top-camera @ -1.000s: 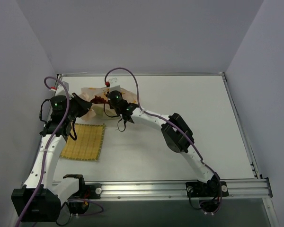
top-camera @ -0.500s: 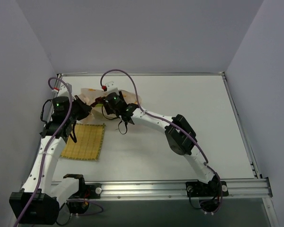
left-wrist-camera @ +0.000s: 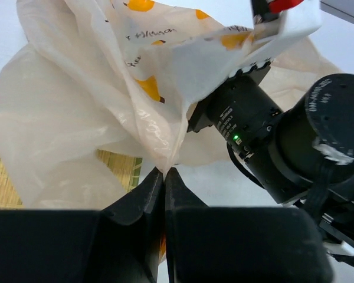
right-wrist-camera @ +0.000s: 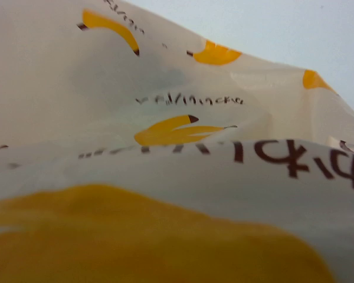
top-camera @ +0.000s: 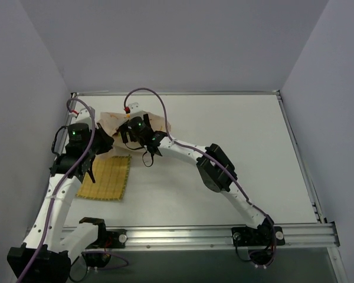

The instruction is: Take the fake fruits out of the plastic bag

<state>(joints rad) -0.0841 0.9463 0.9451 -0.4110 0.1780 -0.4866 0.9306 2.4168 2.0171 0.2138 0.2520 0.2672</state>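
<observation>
Left fingers: the left gripper point(left-wrist-camera: 164, 171) has its tips pressed together on a thin fold of the plastic bag point(left-wrist-camera: 76, 118). The film is pinched flat between them.
Right fingers: they are apart. The right wrist view is filled with bag film point(right-wrist-camera: 177, 88) and shows no fingertips. From above, the right gripper point(top-camera: 130, 127) sits against the right part of the bag.
Plastic bag: it lies bunched at the far left of the table point(top-camera: 236, 135), between the two grippers and just beyond the far edge of the yellow mat point(top-camera: 106, 177). In the left wrist view a lower fold hangs over that mat edge.
Fake fruits: a bit of red and green showed in the bag's mouth from above a moment ago. I judge they are inside the bag, hidden by the crumpled film.
Step in hand: I judge the left arm is holding the bag so the right can reach inside for a fruit.
Doing it well: I would keep the left pinch firm and draw it up and to the left to spread the mouth. I would advance the right gripper slowly until a fruit shows, and only then close.
Risk: the pinch is on thin film and may slip. Closing blind would likely catch plastic only. The two wrists are close together, so I would leave room between them.
</observation>
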